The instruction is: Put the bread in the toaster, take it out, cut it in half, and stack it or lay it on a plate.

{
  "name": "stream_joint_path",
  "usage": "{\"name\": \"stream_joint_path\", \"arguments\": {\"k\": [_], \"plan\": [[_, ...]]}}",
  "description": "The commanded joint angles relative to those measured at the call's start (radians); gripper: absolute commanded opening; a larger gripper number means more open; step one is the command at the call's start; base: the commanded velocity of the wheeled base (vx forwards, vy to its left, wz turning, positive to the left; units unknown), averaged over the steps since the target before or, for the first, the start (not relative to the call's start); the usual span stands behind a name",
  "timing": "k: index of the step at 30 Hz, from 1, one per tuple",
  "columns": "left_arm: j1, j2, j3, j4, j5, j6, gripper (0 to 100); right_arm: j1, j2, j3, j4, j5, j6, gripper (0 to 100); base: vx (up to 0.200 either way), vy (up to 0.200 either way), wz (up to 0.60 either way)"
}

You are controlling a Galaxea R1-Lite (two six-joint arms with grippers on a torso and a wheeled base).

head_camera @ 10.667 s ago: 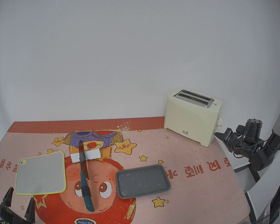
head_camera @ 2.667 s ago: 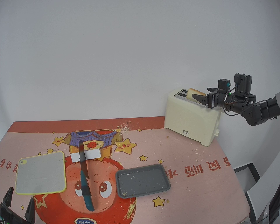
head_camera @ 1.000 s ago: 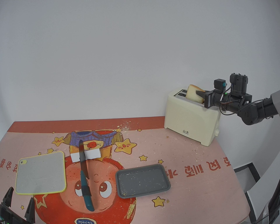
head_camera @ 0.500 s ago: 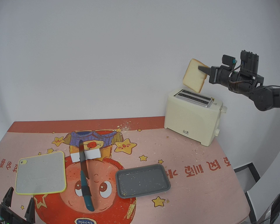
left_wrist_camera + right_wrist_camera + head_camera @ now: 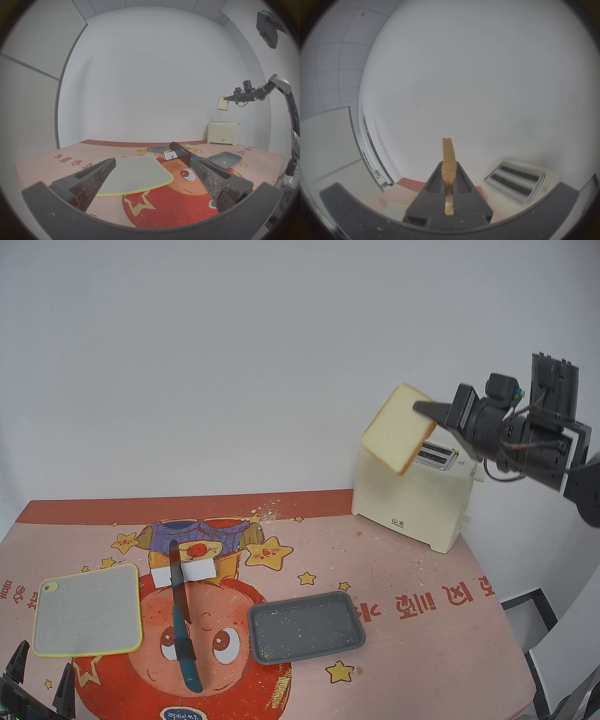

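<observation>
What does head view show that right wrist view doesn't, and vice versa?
Head view: the full layout of cutting board, knife and grey tray, plus the broad face of the bread, held in the air in front of the toaster. Right wrist view: the slice edge-on, pinched in the right tool, and both toaster slots from above, empty. Shared: bread, right tool, toaster.
</observation>
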Motion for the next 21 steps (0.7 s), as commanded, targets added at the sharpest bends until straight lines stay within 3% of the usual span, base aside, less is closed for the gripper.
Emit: {"name": "stream_joint_path", "arguments": {"k": [1, 3, 6, 9, 21], "plan": [[0.0, -0.01, 0.018, 0.001, 0.0, 0.0, 100, 0.083, -0.049, 0.19, -0.066, -0.047, 0.064, 0, 0.0, 0.0, 0.0], [0.0, -0.01, 0.018, 0.001, 0.0, 0.0, 100, 0.111, -0.052, 0.245, -0.129, -0.061, 0.093, 0, 0.0, 0.0, 0.0], [0.0, -0.01, 0.018, -0.001, 0.0, 0.0, 100, 0.141, -0.063, 0.337, -0.282, -0.065, 0.179, 0, 0.0, 0.0, 0.0], [0.0, -0.012, 0.018, -0.001, 0.002, 0.0, 100, 0.141, -0.083, 0.41, -0.416, -0.048, 0.236, 0, 0.0, 0.0, 0.0], [0.0, -0.012, 0.018, -0.001, 0.0, 0.0, 100, 0.134, 0.003, 0.408, -0.453, -0.036, 0.251, 0, 0.0, 0.0, 0.0]]}}
